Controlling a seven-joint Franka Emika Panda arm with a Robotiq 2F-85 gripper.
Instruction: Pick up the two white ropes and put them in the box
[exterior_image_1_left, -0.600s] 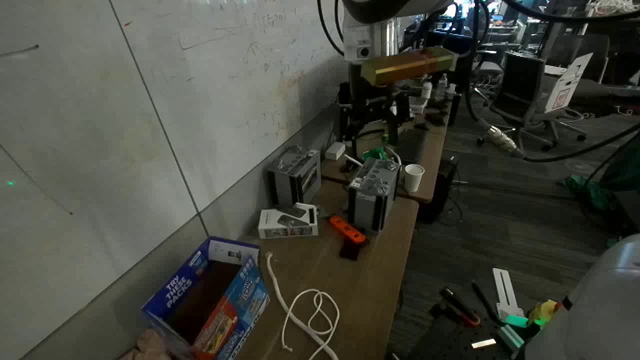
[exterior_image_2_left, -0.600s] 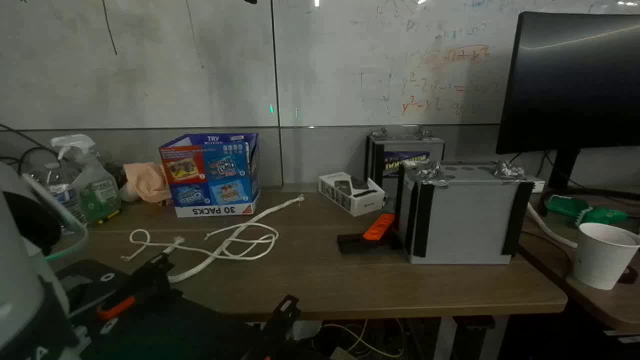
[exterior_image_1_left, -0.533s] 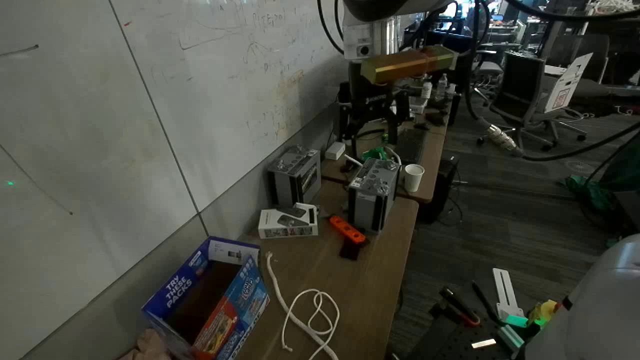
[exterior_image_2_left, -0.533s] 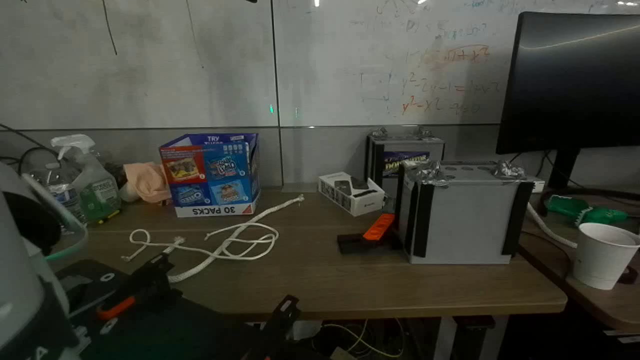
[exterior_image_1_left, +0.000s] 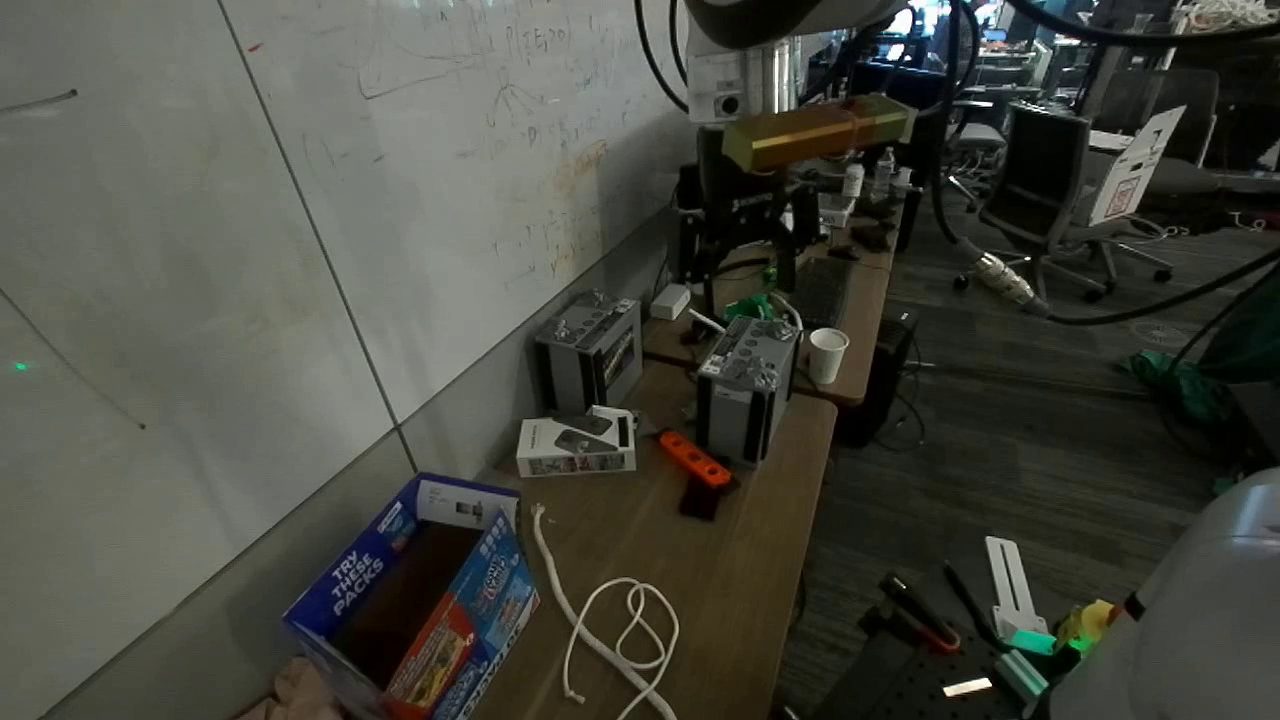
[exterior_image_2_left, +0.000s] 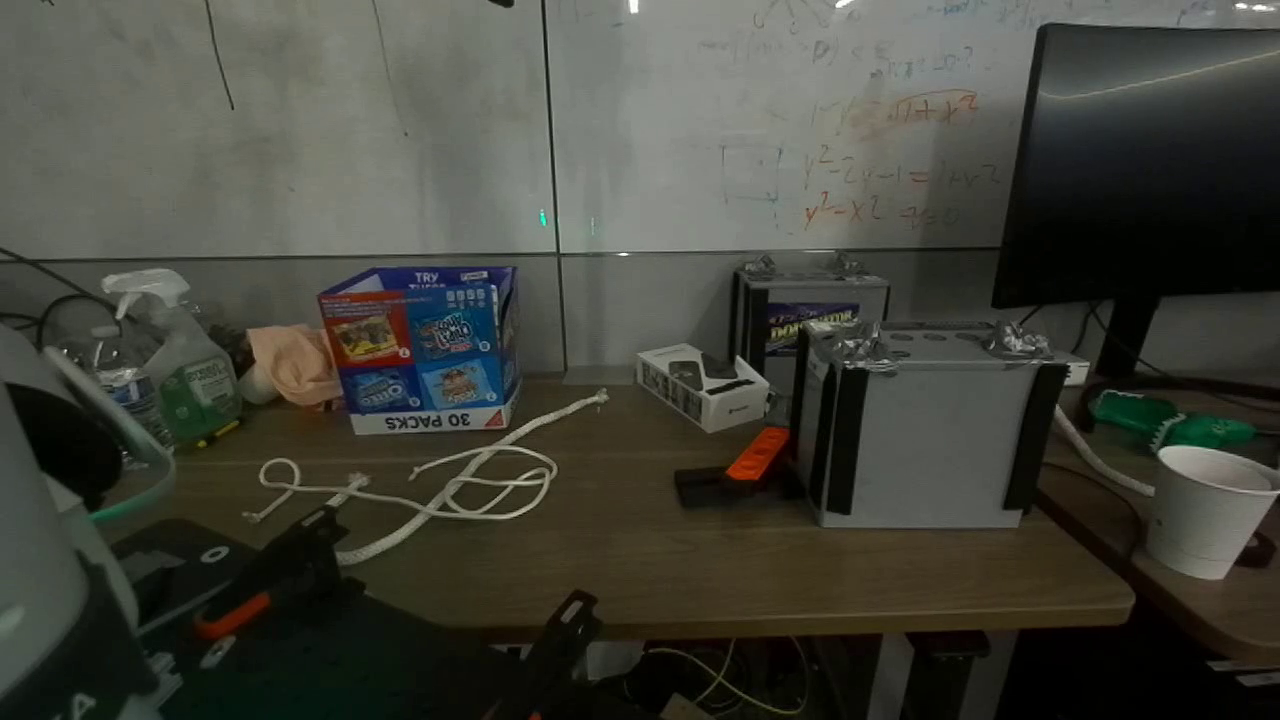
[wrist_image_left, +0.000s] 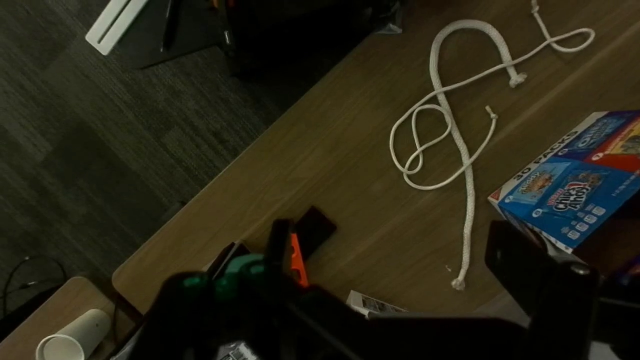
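Two white ropes lie crossing each other on the wooden desk: a thick rope (wrist_image_left: 469, 200) and a thin rope (wrist_image_left: 425, 188) in loose loops. Beside them is the blue box (exterior_image_2_left: 420, 350), its top open and its brown inside (exterior_image_1_left: 410, 590) visible in an exterior view. My gripper (exterior_image_1_left: 740, 280) hangs high, well away from ropes and box, past the grey devices. In the wrist view the gripper (wrist_image_left: 390, 240) has its jaws wide apart, with nothing held. One rope end shows far below, between the fingers. The box is cut off at that view's right edge.
Two grey devices (exterior_image_2_left: 930, 440) stand on the desk, near a white carton (exterior_image_2_left: 705, 388) and an orange tool (exterior_image_2_left: 760, 453). A paper cup (exterior_image_2_left: 1210, 510) and a monitor (exterior_image_2_left: 1150, 160) are farther along. A spray bottle (exterior_image_2_left: 180, 345) stands beside the box. Clamps (exterior_image_2_left: 560, 640) show before the desk's front edge.
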